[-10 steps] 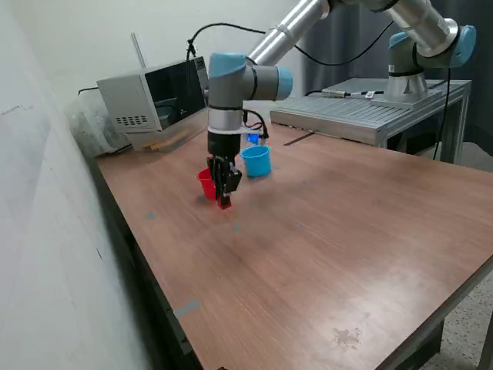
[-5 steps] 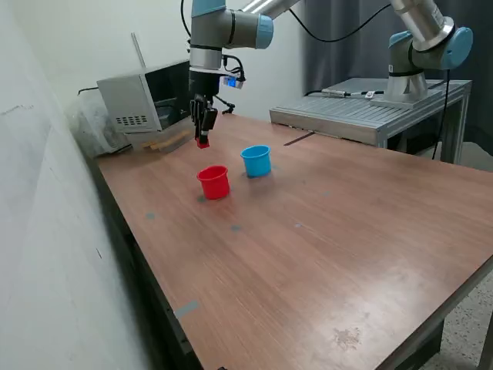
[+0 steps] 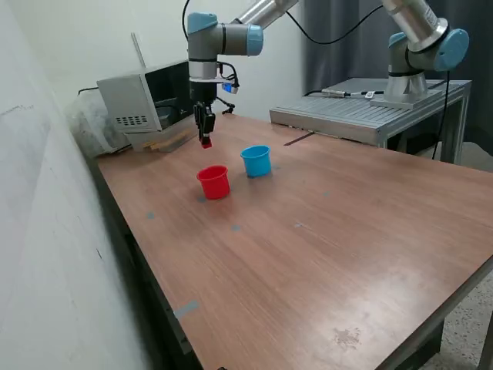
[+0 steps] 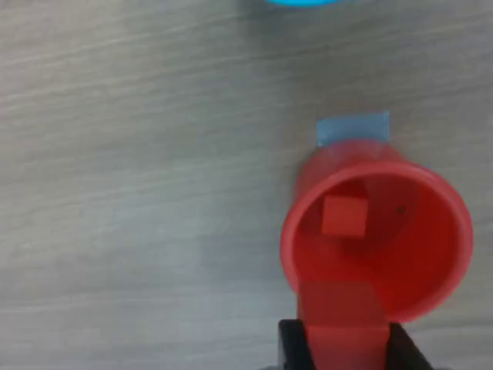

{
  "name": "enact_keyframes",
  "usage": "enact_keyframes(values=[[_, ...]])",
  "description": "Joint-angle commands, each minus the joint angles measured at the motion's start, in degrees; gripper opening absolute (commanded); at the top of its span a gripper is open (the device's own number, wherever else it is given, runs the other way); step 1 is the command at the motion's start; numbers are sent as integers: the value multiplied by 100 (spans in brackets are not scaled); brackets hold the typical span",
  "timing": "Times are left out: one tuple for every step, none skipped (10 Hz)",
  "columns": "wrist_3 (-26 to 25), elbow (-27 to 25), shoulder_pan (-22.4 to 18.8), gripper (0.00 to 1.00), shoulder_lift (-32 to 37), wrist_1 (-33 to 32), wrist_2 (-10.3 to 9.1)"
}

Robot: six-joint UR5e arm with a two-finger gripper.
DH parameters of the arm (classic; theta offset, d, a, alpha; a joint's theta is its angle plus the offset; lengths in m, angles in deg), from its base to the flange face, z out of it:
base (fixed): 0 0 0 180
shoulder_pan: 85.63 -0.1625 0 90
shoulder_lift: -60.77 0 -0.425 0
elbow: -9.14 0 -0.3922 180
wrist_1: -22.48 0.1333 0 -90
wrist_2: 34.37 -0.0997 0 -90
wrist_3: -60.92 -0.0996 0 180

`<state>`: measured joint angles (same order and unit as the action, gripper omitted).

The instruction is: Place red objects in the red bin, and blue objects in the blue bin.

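Gripper (image 3: 205, 139) is raised above the table (image 3: 323, 231), hanging over the red cup (image 3: 213, 183) and slightly toward the microwave (image 3: 150, 96) side of it. Fingers are closed narrow on a small red cube (image 3: 206, 142); in the wrist view that held red cube (image 4: 343, 327) sits clamped between the two dark fingertips (image 4: 291, 343).

Red cup stands upright on the table. The wrist view looks down into its mouth, where a second red cube (image 4: 343, 215) lies on the cup floor. A patch of blue tape (image 4: 353, 127) lies on the table touching the red cup's base.

Light-blue cup (image 3: 256, 160) stands upright just beside the red cup, on the exterior view's right of it, the two apart. Only a sliver of its rim (image 4: 296, 2) shows in the wrist view, contents not visible. Contents of the light-blue cup cannot be determined from the exterior view either
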<state>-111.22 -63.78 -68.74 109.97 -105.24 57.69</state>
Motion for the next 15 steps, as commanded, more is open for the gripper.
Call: enact_keyframes(values=[[15, -56, -19, 0, -51, -25, -13], [15, -30, -45, 0, -138, -86, -13], [15, -21, -107, 0, -234, -113, -13], [6, -12, -107, 0, -296, -139, -13], [6, -3, -107, 0, -297, -192, -30], [6, 5, -203, 0, -297, -210, -39], [6, 23, -265, 0, -306, -236, -39], [6, 23, -274, 0, -306, -254, -39], [6, 32, -274, 0, -306, -254, -39], [6, 14, -274, 0, -314, -254, -39], [6, 5, -274, 0, -315, -254, -39], [6, 14, -274, 100, -323, -263, -39], [6, 5, -266, 100, -323, -263, -39], [6, 5, -265, 100, -323, -263, -39], [6, -3, -265, 100, -323, -263, -39]])
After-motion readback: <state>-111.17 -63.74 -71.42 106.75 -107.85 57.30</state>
